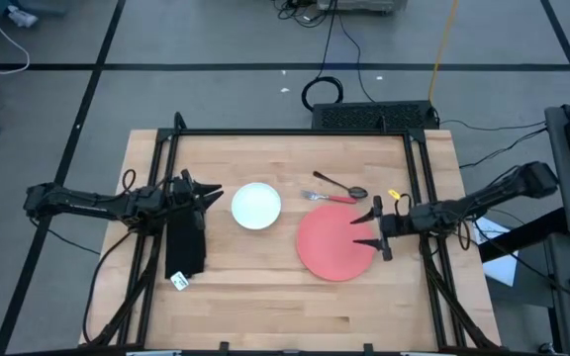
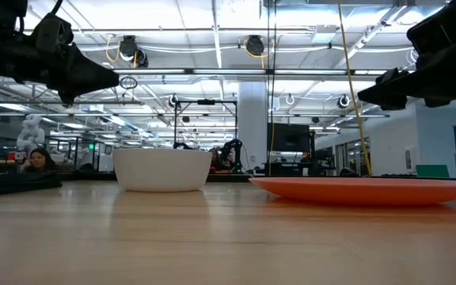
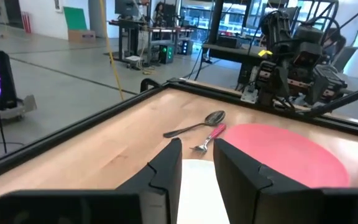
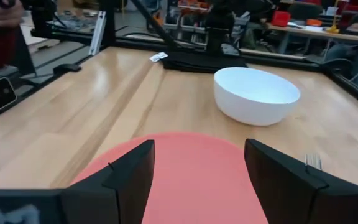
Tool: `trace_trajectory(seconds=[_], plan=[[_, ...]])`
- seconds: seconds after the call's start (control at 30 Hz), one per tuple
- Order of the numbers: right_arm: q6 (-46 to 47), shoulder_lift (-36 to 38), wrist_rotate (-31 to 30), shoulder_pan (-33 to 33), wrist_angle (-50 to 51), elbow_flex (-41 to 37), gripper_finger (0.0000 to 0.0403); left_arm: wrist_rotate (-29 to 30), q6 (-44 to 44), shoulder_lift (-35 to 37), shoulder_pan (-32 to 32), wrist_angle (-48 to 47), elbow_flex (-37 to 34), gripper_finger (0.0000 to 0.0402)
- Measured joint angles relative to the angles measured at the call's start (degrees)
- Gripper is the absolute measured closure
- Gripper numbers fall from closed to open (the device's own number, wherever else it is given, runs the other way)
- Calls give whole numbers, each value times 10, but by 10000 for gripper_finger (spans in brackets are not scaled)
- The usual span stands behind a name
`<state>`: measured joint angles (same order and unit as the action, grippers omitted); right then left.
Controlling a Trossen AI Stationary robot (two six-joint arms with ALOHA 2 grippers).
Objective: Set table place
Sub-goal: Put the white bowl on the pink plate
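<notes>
Right claw (image 1: 373, 228) spread wide above red plate (image 1: 330, 247) on table (image 1: 255, 287)

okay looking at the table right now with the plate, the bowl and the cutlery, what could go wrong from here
The open right gripper hangs over the edge of the red plate; moving off low could nudge it out of place. The fork lies right against the plate's far rim with the spoon close beside it, so picking one may drag the other. The left gripper sits close to the white bowl and could bump it.

no legible text anywhere
</notes>
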<state>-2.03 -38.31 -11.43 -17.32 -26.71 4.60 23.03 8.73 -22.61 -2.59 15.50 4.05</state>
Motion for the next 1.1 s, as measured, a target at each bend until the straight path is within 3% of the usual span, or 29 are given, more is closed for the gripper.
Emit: trace_trajectory(seconds=[0.33, 0.5, 0.77, 0.97, 1.1], plan=[[-32, -3, -23, -8, -27, 1, 163, 6, -32, 0, 0, 13, 0, 304], [-41, -3, -40, -7, -37, 1, 163, -7, 22, -34, 0, -93, 39, 304], [-72, -2, -117, -7, -63, 2, 163, -102, 23, -167, 0, -141, 157, 277], [-94, 0, -169, -7, -85, 2, 163, -111, -11, -290, 6, -187, 259, 213], [-120, 15, -170, -7, -100, 2, 163, -107, -12, -366, 24, -239, 317, 171]])
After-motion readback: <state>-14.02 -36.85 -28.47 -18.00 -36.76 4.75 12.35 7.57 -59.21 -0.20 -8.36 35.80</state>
